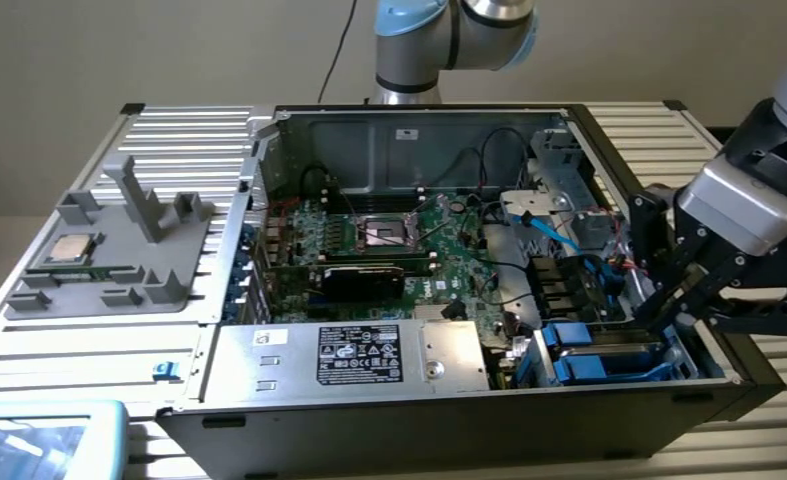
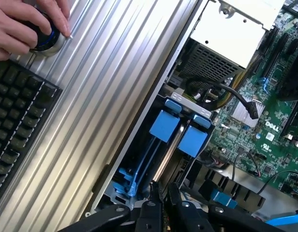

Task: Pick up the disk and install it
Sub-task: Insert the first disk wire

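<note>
Close by the disk (image 1: 604,362) inside the computer case (image 1: 366,130); gripper (image 2: 162,189) fingers squeezed almost together; can't tell if pinching the disk's edge.

Plain beige wall (image 1: 126,50), ribbed metal tabletop (image 1: 186,130) (silvery, slatted), even light

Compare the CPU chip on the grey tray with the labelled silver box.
The CPU chip is small and square; the silver box is far larger and oblong. The chip lies on the grey tray outside the case; the box sits inside it. Only the box carries a black label. Both are silvery.
</note>
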Tool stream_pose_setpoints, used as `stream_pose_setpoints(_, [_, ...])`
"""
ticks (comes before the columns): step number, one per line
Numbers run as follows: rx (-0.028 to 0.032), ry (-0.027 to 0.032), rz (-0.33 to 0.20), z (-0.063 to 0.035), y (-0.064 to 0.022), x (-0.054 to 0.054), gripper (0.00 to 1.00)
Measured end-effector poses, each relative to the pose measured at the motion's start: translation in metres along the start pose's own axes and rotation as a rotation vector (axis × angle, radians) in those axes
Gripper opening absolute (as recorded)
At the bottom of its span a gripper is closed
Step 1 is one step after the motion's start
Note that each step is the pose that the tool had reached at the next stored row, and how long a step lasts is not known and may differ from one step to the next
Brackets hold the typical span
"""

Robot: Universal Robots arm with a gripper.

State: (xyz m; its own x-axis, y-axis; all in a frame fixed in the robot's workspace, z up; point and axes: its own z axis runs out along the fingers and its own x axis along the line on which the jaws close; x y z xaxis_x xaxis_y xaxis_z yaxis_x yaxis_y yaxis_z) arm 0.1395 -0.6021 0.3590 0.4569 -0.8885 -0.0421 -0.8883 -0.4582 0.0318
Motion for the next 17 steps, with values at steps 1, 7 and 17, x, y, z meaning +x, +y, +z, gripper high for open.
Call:
stream_pose_setpoints(1, [-0.0014, 0.0026, 0.000, 0.0000, -0.0004, -0.001, 0.16])
stream_pose_setpoints(7, [-0.0113, 0.0219, 0.002, 0.0001, -0.0028, -0.005, 0.16])
stream_pose_setpoints(17, [-0.0598, 0.1165, 0.007, 0.0006, -0.0126, -0.025, 0.16])
